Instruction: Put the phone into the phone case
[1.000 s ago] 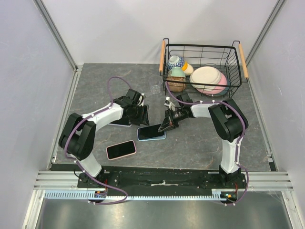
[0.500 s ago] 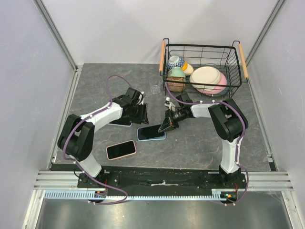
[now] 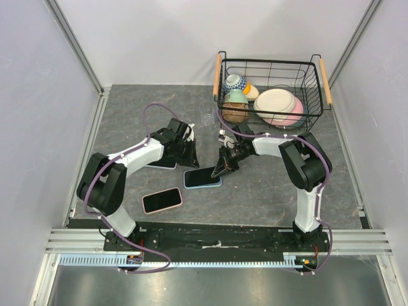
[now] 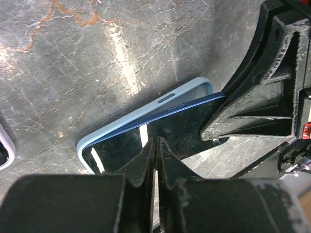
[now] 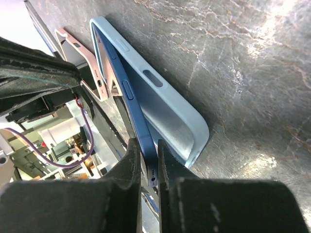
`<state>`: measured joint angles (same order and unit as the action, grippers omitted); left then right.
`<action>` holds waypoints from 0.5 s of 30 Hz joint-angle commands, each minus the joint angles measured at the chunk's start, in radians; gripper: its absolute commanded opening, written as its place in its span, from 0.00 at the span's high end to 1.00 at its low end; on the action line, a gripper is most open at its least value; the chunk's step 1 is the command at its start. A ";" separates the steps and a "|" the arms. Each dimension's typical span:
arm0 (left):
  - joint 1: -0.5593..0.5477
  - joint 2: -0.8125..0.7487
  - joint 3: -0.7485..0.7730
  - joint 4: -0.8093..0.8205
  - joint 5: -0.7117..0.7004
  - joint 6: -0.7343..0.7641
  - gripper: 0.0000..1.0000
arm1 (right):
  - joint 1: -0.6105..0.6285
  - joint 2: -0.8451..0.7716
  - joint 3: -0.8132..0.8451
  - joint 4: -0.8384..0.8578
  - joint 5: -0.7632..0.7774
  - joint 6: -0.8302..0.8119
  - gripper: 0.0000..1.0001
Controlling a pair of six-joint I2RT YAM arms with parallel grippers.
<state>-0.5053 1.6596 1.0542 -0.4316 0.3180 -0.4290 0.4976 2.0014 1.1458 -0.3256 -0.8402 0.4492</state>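
Observation:
The light blue phone case [image 3: 190,184] lies flat on the table's middle. The dark blue phone [image 3: 205,174] rests in it at a slant, its left end down in the case and its right end raised. My right gripper [image 3: 222,169] is shut on that raised end; in the right wrist view its fingers [image 5: 131,160] pinch the phone [image 5: 131,104] above the case [image 5: 167,114]. My left gripper [image 3: 190,155] is shut and holds nothing. Its tips [image 4: 156,145] hang over the phone's screen [image 4: 121,145] near the low end, inside the case rim [image 4: 141,112].
A pink-cased phone [image 3: 162,200] lies near the front left. Another dark phone [image 3: 162,164] sits under the left arm. A small glass [image 3: 208,118] stands behind. The wire basket [image 3: 317,71] with bowls and plates is at the back right.
My left gripper has closed its fingers over the phone's low end. The right gripper, phone and case have stayed almost still.

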 commanded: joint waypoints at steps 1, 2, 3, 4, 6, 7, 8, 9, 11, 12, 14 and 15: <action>0.002 -0.024 0.001 0.044 0.067 -0.021 0.95 | 0.102 0.088 -0.031 -0.148 0.461 -0.101 0.88; 0.002 -0.024 0.001 0.042 0.072 -0.020 0.96 | 0.105 0.091 -0.026 -0.151 0.466 -0.104 0.87; 0.001 -0.021 0.003 0.044 0.073 -0.017 0.97 | 0.111 0.092 -0.023 -0.161 0.492 -0.106 0.86; 0.001 -0.020 0.004 0.042 0.082 -0.016 0.98 | 0.124 0.096 -0.014 -0.167 0.507 -0.109 0.85; -0.001 -0.015 0.003 0.050 0.092 -0.016 0.98 | 0.140 0.099 -0.005 -0.188 0.550 -0.115 0.83; -0.001 -0.011 0.004 0.050 0.105 -0.016 0.98 | 0.147 0.102 0.008 -0.193 0.562 -0.119 0.82; -0.001 -0.006 0.006 0.050 0.116 -0.014 0.98 | 0.151 0.102 0.011 -0.200 0.575 -0.119 0.82; -0.001 0.005 0.006 0.051 0.121 -0.016 0.98 | 0.157 0.103 0.014 -0.210 0.584 -0.121 0.80; -0.004 0.019 0.007 0.050 0.139 -0.017 0.98 | 0.165 0.108 0.025 -0.219 0.610 -0.124 0.80; -0.006 0.025 0.007 0.051 0.147 -0.017 0.98 | 0.170 0.111 0.028 -0.228 0.619 -0.124 0.78; -0.012 0.045 0.007 0.050 0.165 -0.017 0.98 | 0.174 0.119 0.035 -0.236 0.635 -0.126 0.77; -0.013 0.049 0.004 0.051 0.170 -0.020 0.98 | 0.179 0.120 0.037 -0.240 0.641 -0.127 0.75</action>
<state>-0.5076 1.6764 1.0534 -0.4057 0.4248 -0.4294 0.5823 2.0045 1.2304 -0.4458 -0.6510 0.4156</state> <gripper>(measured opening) 0.027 0.246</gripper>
